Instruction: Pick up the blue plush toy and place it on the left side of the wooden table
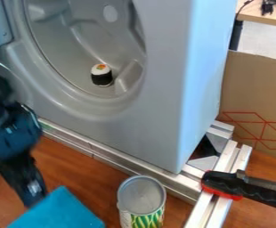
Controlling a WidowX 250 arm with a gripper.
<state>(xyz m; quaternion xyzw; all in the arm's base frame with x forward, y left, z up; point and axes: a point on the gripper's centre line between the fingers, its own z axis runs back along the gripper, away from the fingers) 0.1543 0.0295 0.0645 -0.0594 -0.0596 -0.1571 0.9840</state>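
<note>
Blue thing, maybe a folded cloth or a box, lies on the brown desk at the bottom left. Its near part is cut off by the bottom edge. The black hand points down at its upper left side. You cannot see well if they touch. The hand is dark and blurry, so I cannot tell if it is apart or together, or if it has something in it. The arm is cut off at the left edge.

Just right of the blue thing stands a can with a gray top and green and yellow shapes. Its bottom is cut off too. A strip of desk shows between the two. Behind them, long metal bars run along the foot of a big gray machine. Inside its round hole sits a small toy sushi roll, black and white with an orange spot on top. At the right, a black and red tool lies over more bars, and its end is cut off. Behind it stands brown cardboard with red lines.
</note>
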